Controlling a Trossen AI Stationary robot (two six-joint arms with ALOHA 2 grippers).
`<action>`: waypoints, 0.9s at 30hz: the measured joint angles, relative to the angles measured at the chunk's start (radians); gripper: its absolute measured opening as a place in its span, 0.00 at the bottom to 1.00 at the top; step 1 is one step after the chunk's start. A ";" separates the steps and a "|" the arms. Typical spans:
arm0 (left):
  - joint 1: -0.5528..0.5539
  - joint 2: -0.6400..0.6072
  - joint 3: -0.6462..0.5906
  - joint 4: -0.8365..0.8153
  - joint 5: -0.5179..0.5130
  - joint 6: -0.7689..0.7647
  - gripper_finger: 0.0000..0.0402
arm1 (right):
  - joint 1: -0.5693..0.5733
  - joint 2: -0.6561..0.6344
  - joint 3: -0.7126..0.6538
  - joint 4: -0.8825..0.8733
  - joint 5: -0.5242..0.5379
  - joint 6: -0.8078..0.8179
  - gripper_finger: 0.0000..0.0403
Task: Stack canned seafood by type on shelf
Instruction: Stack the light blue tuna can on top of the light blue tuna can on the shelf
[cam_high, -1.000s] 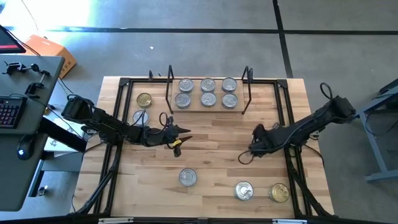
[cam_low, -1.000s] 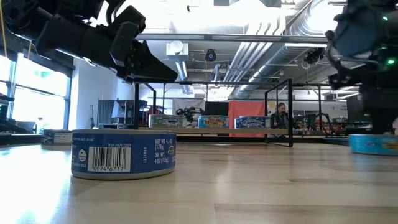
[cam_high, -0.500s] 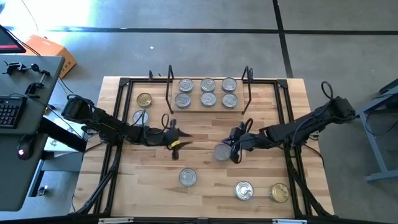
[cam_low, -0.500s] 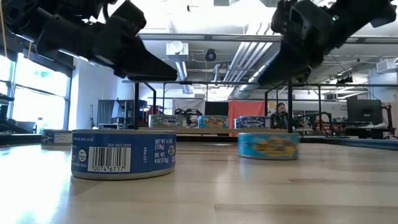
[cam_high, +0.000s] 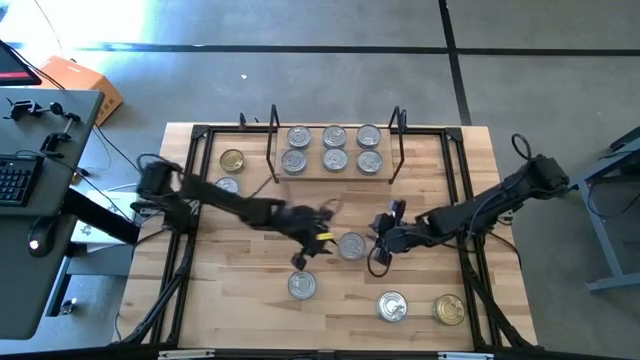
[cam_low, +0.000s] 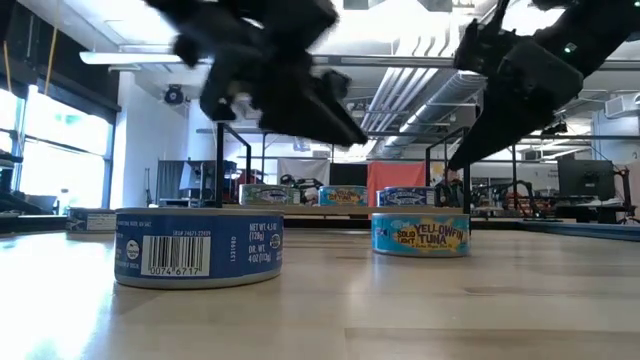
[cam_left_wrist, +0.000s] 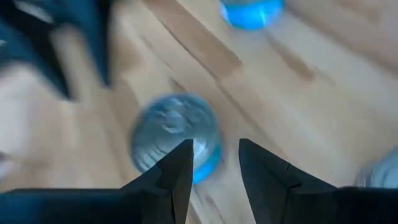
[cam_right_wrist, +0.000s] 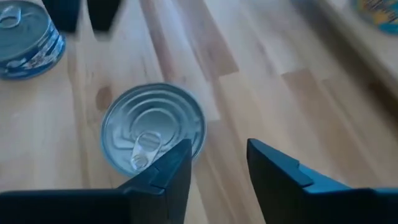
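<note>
Both arms have converged on a silver tin (cam_high: 351, 245) mid-worktop. Right tool (cam_high: 381, 243) now stands spread beside it, released; left tool (cam_high: 312, 243), fingers slightly apart and empty, reaches in to carry it shelfward.

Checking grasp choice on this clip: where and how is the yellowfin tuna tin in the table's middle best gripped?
The yellowfin tuna tin stands upright, lid up, apart from other tins. Probably best to come from above and close across its round side wall. The right tool beside it looks open; the left tool hovers close on the other side.
</note>
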 joint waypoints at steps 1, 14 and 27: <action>0.007 0.035 0.058 -0.081 0.028 0.039 0.30 | 0.012 0.000 0.000 0.000 0.030 0.002 0.37; 0.022 0.274 0.274 -0.222 0.051 0.405 0.24 | 0.201 0.005 0.000 -0.018 0.279 0.051 0.38; 0.041 0.263 0.271 -0.222 0.016 0.227 0.01 | 0.250 0.038 0.000 0.002 0.248 0.013 0.38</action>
